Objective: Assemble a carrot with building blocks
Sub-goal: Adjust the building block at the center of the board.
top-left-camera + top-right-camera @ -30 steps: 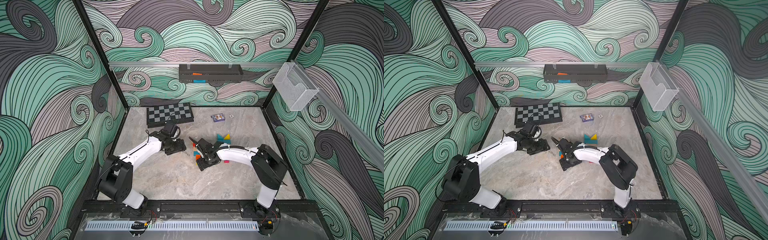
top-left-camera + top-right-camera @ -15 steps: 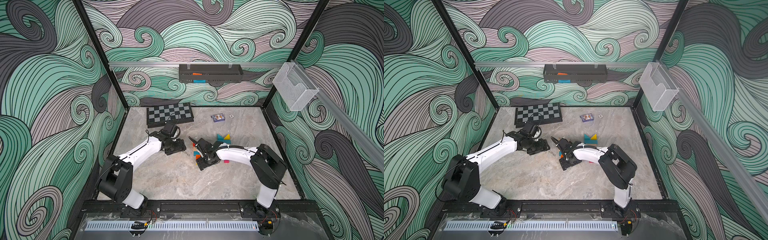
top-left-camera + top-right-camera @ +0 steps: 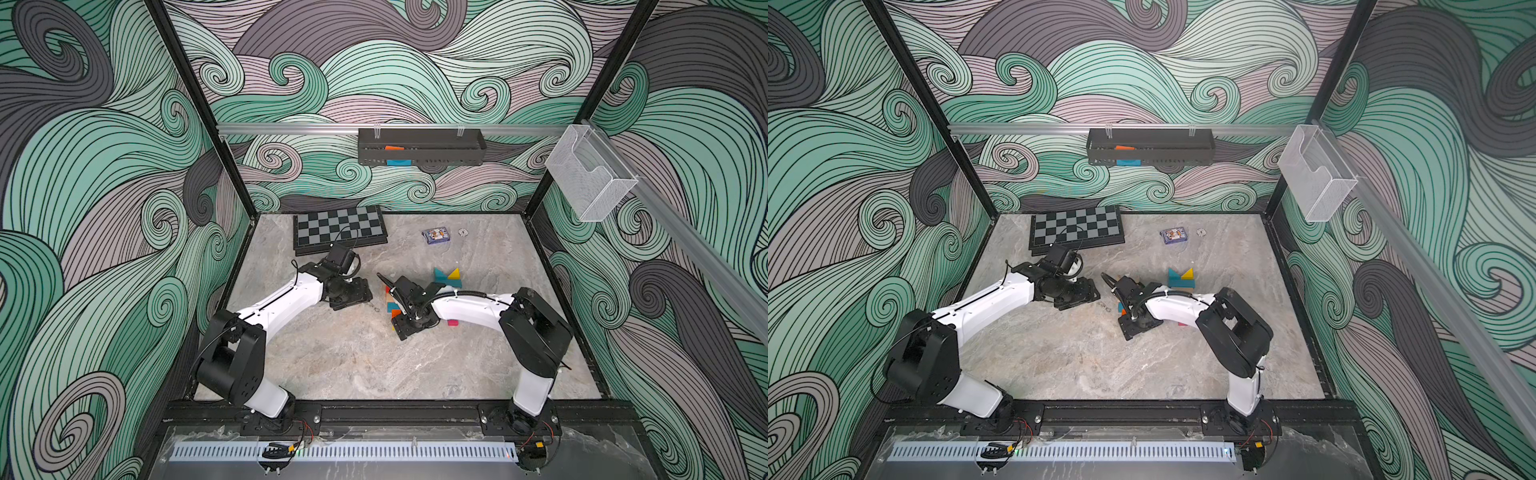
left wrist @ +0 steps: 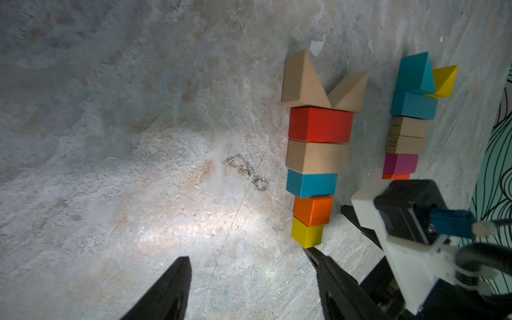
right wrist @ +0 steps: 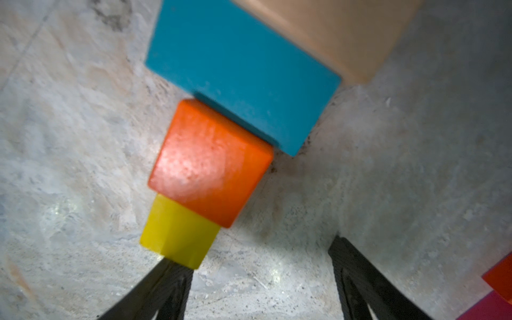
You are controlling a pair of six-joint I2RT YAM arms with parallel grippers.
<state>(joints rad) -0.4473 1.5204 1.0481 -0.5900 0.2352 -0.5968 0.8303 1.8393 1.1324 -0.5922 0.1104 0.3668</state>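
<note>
Building blocks [image 4: 315, 155] lie in a tapering row on the table [image 4: 138, 138], with the yellow cube [image 5: 177, 232] at its tip, seemingly off-centre against the orange cube [image 5: 207, 163]. The right gripper [image 5: 255, 255], jaws apart and empty, should nudge it square, gently. The left gripper [image 4: 246, 254] hangs apart, empty.

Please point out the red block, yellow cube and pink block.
red block [image 4: 320, 124], left wrist view, top face.
yellow cube [image 4: 307, 232], left wrist view, its middle.
pink block [image 4: 401, 163], left wrist view, top face.
</note>
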